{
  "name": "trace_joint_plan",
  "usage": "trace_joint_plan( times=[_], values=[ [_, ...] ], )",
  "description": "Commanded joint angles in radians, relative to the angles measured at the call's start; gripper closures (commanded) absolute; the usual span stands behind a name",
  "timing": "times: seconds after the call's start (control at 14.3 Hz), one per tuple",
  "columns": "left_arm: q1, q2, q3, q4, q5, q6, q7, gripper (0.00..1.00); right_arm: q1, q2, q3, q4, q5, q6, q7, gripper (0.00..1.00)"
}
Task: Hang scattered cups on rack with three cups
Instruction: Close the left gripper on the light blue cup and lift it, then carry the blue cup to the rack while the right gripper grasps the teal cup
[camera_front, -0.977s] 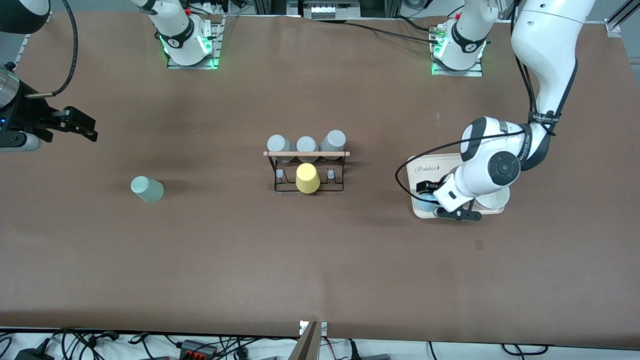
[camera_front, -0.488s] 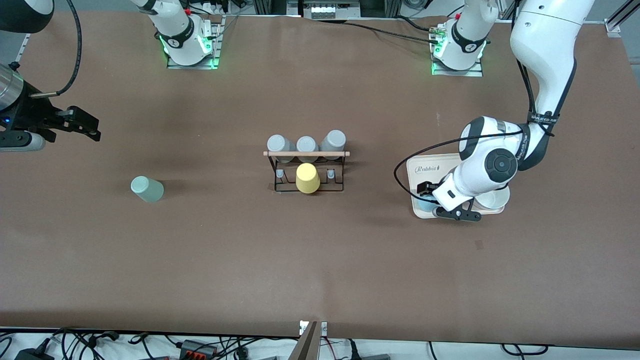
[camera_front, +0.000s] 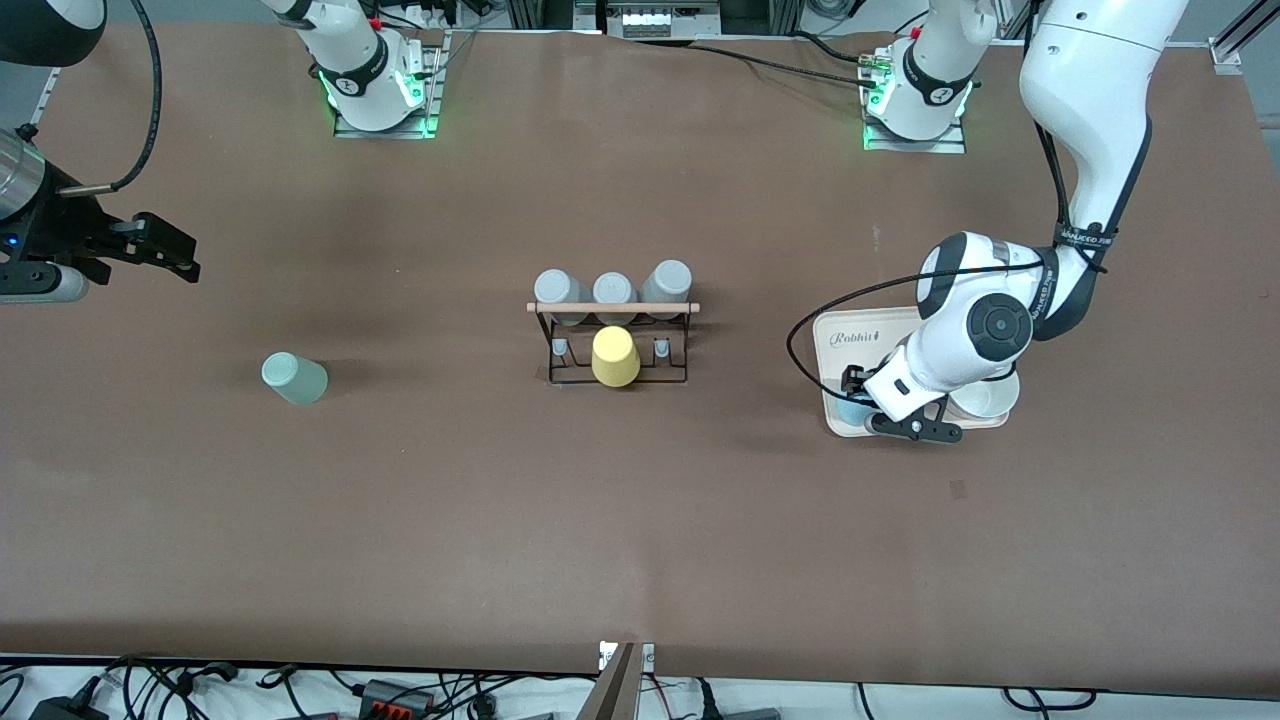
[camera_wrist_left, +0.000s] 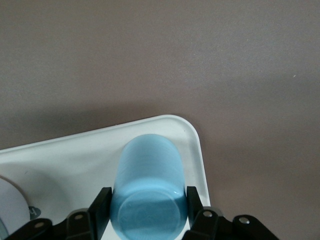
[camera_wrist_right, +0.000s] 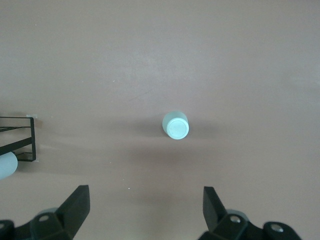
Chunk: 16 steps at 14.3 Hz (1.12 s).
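Note:
The light blue cup stands on the cream tray, at the corner nearest the front camera; a sliver of it shows in the front view. My left gripper is shut on it, with a finger pressed against each side; it also shows in the front view. The pale mint-green cup lies on the table toward the right arm's end and shows in the right wrist view. My right gripper is open and empty, up in the air. The rack stands mid-table.
The rack holds three grey cups and a yellow cup on its side nearer the front camera. A white bowl sits on the tray under the left arm. The rack's black wire corner shows in the right wrist view.
My left gripper's fingers have drawn in onto the light blue cup on the tray. My right gripper has not moved. The cups and the rack have not moved.

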Motion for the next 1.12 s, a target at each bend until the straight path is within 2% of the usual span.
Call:
trace_joint_plan(
  times=[0.0, 0.14, 0.21, 0.35, 0.56, 0.7, 0.77, 1.05],
  values=[
    [-0.011, -0.031, 0.000, -0.009, 0.017, -0.001, 0.003, 0.96, 0.002, 0.005, -0.002, 0.015, -0.003, -0.015, 0.012, 0.00],
    [-0.031, -0.066, -0.007, 0.026, 0.016, -0.041, -0.008, 0.99, 0.001, 0.003, -0.002, 0.015, -0.004, -0.015, 0.012, 0.00],
    [-0.049, -0.069, -0.010, 0.091, 0.016, -0.125, -0.008, 0.99, 0.001, 0.005, -0.002, 0.015, -0.003, -0.015, 0.012, 0.00],
    [-0.078, -0.060, -0.013, 0.284, 0.004, -0.353, -0.063, 0.99, 0.001, 0.005, -0.002, 0.015, -0.003, -0.016, 0.012, 0.00],
    [-0.164, -0.020, -0.013, 0.489, -0.073, -0.532, -0.370, 0.99, 0.002, 0.005, -0.002, 0.015, -0.003, -0.016, 0.012, 0.00],
    [-0.199, 0.003, -0.011, 0.523, -0.224, -0.552, -0.504, 0.99, 0.002, 0.005, -0.002, 0.015, -0.003, -0.016, 0.012, 0.00],
    [-0.215, 0.020, -0.013, 0.531, -0.258, -0.543, -0.528, 0.99, 0.001, 0.003, -0.002, 0.015, -0.003, -0.016, 0.012, 0.00],
    [-0.325, 0.124, -0.003, 0.652, -0.251, -0.486, -0.609, 0.99, -0.005, 0.015, -0.004, -0.016, -0.010, 0.000, 0.012, 0.00]
  ],
)
